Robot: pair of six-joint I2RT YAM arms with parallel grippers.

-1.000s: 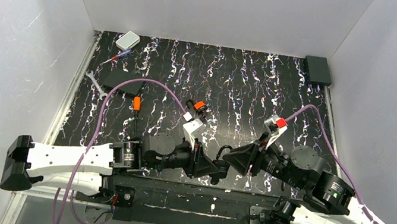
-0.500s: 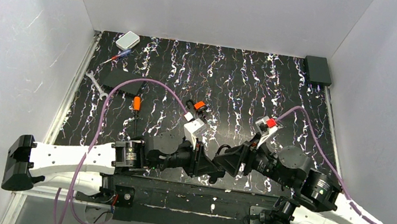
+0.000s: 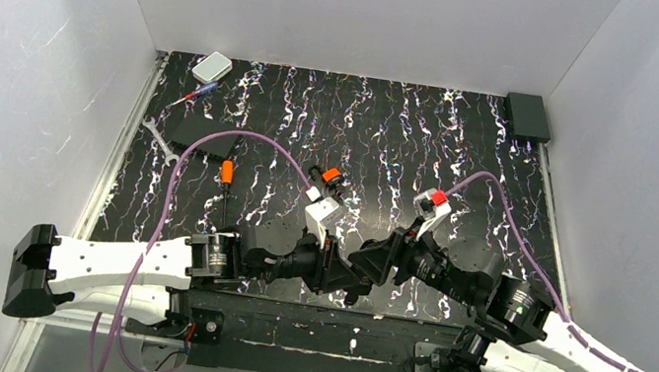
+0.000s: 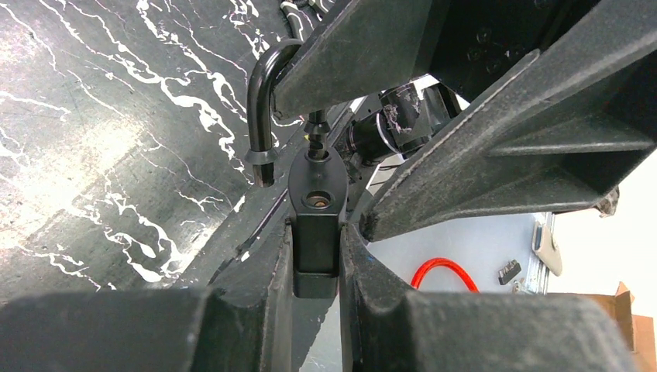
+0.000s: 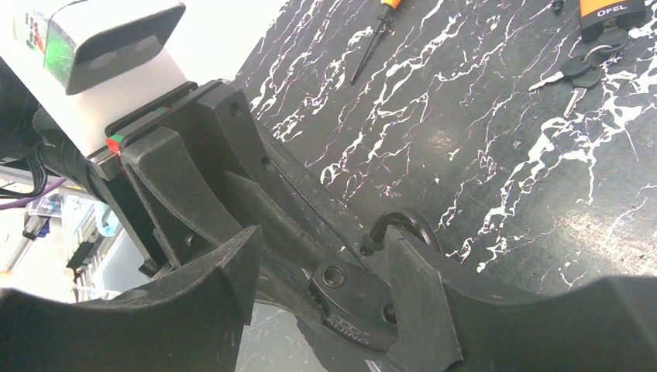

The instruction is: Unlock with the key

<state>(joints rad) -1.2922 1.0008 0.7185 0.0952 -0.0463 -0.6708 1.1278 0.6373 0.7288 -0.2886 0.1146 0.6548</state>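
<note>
Left wrist shows us our left fingers [image 4: 256,310] clamped on the padlock [image 4: 316,225] (shackle [image 4: 262,108] open); our right fingers [image 4: 480,132] stand apart around it.

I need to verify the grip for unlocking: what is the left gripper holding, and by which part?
The left gripper holds the padlock by its body, pinched between its fingers; the shackle sticks out free.
</note>
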